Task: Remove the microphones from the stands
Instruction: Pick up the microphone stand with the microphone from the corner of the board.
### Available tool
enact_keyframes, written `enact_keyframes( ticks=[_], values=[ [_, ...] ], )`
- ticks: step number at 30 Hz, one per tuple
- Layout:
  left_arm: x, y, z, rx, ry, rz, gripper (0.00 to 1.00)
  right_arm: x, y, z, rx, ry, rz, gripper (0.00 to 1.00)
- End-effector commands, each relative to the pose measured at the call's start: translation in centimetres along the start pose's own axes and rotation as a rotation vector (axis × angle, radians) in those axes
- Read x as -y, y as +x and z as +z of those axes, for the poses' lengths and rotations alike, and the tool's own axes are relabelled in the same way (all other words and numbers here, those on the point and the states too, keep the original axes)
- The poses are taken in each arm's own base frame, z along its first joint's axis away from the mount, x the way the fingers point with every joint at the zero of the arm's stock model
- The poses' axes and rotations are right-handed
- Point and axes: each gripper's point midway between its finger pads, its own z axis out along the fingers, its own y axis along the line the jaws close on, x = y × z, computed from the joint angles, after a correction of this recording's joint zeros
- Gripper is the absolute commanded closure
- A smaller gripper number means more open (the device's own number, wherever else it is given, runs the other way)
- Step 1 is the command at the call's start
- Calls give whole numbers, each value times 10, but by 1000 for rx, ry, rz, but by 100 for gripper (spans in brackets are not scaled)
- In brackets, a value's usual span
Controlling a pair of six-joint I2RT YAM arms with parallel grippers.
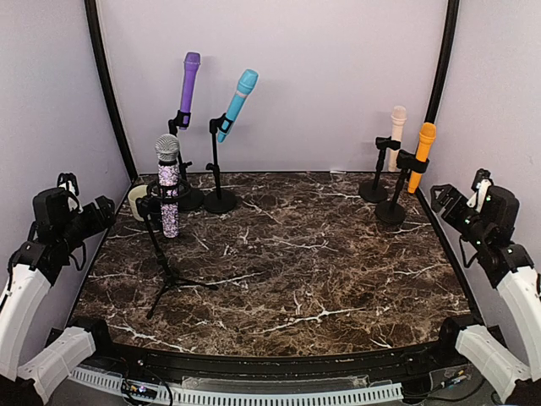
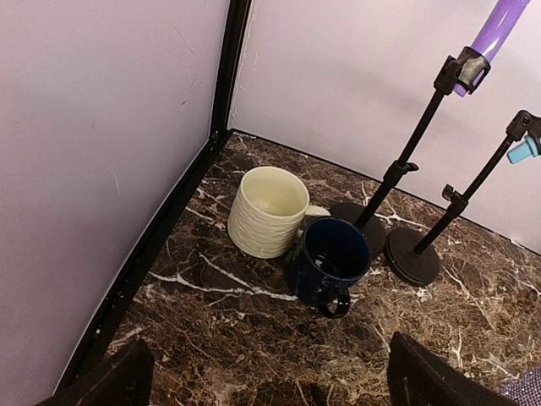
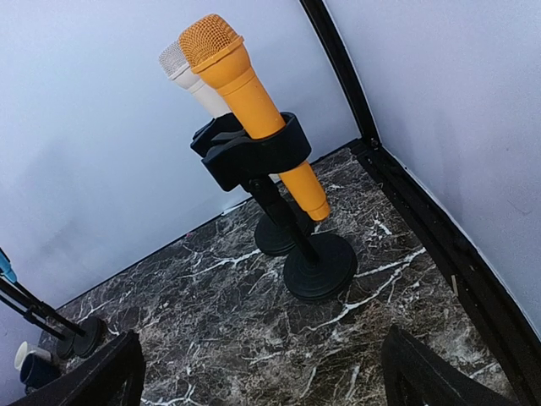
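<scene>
The orange mic [image 3: 239, 80] sits in the clip [image 3: 254, 152] of its stand [image 3: 319, 266] at the far right, so I would take the handle above the clip and pull along its tilt, not sideways, so the stand does not tip. The right gripper [image 1: 448, 201] faces it, the left gripper [image 1: 100, 210] waits at the other side, and both have the jaws spread wide, holding nothing

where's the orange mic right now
In the top view the orange mic is at the far right of the table, clipped in its stand, just in front of the white mic.
</scene>
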Motion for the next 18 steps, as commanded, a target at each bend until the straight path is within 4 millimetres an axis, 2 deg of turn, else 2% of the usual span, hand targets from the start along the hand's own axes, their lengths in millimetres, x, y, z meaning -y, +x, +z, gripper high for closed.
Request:
enact_keyframes(
  ticks=[1, 4, 8, 12, 18],
  values=[
    [-3, -11, 0, 20, -29, 9, 1, -8, -9, -2, 63, -55, 2, 1],
    [-2, -13, -2, 25, -23, -7, 1, -8, -9, 1, 81, -67, 17, 1],
    [12, -18, -14, 64, 67, -9, 1, -18, -12, 9, 69, -108, 28, 1],
    [40, -27, -37, 32, 220, -32, 1, -26, -12, 17, 12, -120, -3, 1],
    [74, -40, -70, -68, 387, -41, 2, -21, 7, 21, -69, -111, -35, 1]
  ],
)
